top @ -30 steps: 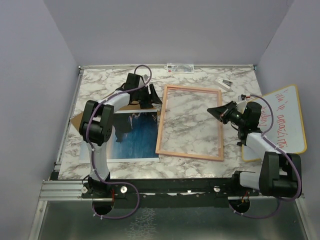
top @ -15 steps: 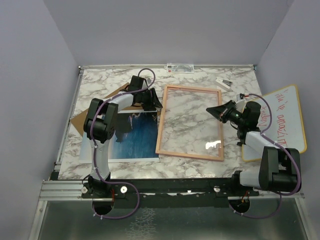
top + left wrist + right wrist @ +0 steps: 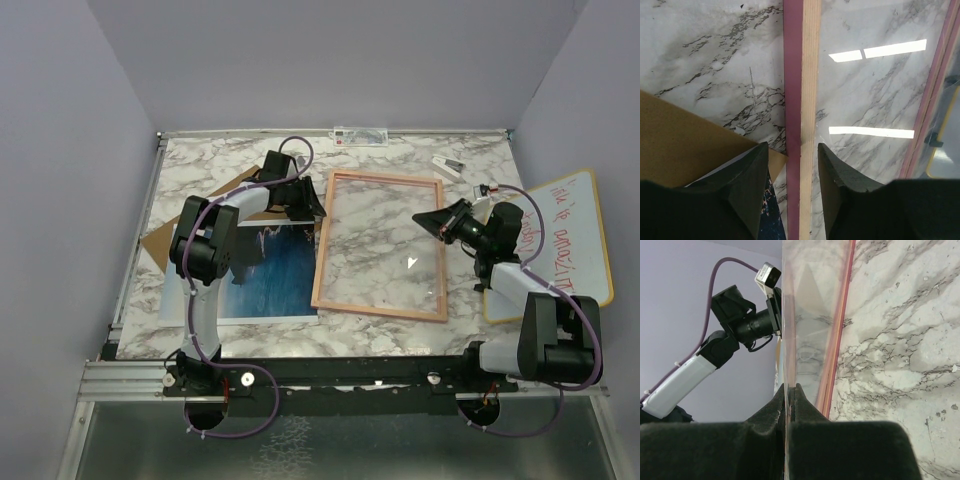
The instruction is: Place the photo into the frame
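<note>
Straddles the left rail of the frame with the left gripper, jaws spread, a gap on each side. Holds the right gripper above the frame's right side, jaws shut. Shows the photo flat on the table, just left of the frame, partly under the left arm, its far corner meeting a brown board. Has a whiteboard beside the right arm.
</note>
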